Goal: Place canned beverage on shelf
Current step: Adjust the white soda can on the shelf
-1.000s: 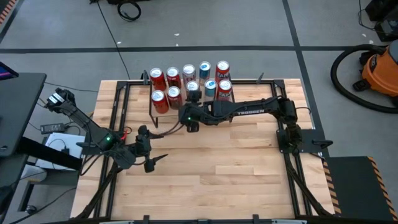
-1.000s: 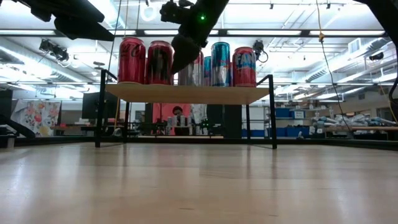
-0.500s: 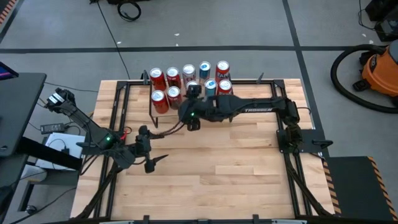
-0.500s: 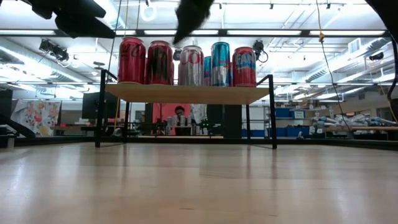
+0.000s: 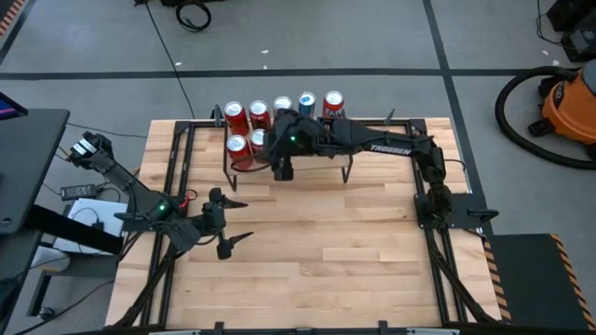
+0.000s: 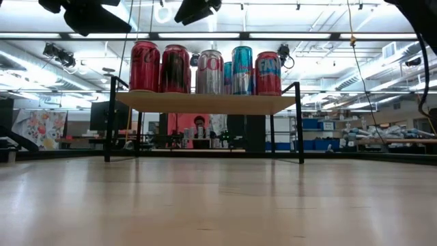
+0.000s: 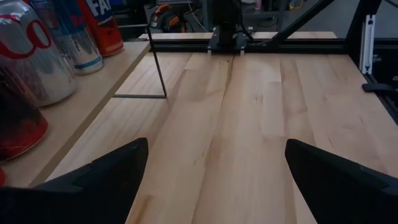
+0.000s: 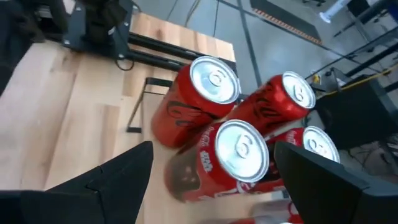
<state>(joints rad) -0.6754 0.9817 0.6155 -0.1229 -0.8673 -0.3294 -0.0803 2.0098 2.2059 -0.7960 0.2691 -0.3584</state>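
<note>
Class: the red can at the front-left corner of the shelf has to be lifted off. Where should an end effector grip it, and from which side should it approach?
Grip the front-left red can across its round body, just below the rim, coming straight down from above. It stands upright, and neighbouring cans crowd it behind and to one side, so a level approach would likely bump them. The right end effector already hangs open above the shelf.

Table [image 5: 354,233]: light slatted wood top, black metal frame along edges, surface bare in front half. Shelf [image 6: 205,102] stands on table toward far side: low light-wood board on thin black legs. Cans [image 6: 205,68] upright on shelf, set close in rows: red ones at left end, silver one mid-row, blue one beside it, red-orange one at right end. Right arm covers part of shelf from above.
</note>
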